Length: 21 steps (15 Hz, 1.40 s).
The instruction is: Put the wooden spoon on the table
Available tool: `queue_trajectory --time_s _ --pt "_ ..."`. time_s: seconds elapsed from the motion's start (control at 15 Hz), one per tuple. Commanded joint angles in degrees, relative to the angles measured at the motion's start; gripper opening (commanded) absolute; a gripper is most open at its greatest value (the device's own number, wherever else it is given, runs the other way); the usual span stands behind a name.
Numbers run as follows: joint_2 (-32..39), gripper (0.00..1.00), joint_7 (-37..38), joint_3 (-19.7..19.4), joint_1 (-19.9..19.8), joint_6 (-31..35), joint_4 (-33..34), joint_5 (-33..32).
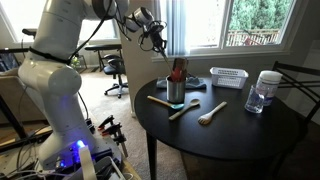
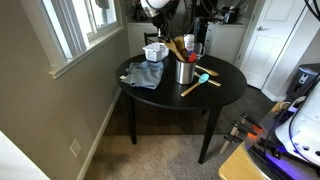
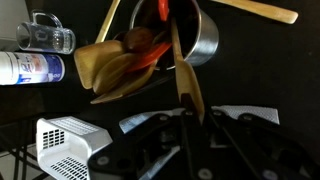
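The wooden spoon (image 3: 184, 82) stands slanted in the metal utensil cup (image 3: 203, 35) among other wooden utensils and a red one. Its broad head reaches out to my gripper (image 3: 192, 112), which is shut on the head's end. In both exterior views the gripper (image 1: 153, 38) (image 2: 160, 12) hangs above and to one side of the cup (image 1: 176, 90) (image 2: 184, 72), and the spoon leans from the cup towards it. The cup stands near the middle of the round black table (image 1: 240, 135) (image 2: 228, 82).
Loose wooden utensils (image 1: 185, 110) (image 1: 212, 112) and a blue spatula (image 2: 201, 76) lie around the cup. A white basket (image 1: 228, 77), a white lidded canister (image 1: 264, 92) and a blue cloth (image 2: 145, 73) also sit on the table. A window is behind it.
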Motion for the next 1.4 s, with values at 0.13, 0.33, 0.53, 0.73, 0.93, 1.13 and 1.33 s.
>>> queue_trajectory --time_s 0.13,0.33,0.53,0.73,0.93,1.13,1.33 --pt "-4.68 0.06 1.39 0.08 -0.13 -0.59 1.66 5.86" --pt "-5.30 0.06 2.15 0.13 -0.15 -0.64 2.98 6.29" --pt "-5.37 0.06 2.91 -0.08 -0.07 -1.14 4.67 6.01" --pt "-6.07 0.06 3.43 -0.06 -0.28 -0.86 5.80 6.26" --pt "-7.09 0.06 3.59 -0.08 -0.16 -0.78 7.39 5.93" --pt "-9.07 0.06 4.80 -0.12 -0.48 0.10 7.61 6.27" --pt "-11.57 0.06 8.04 -0.50 -1.38 1.06 5.92 7.24"
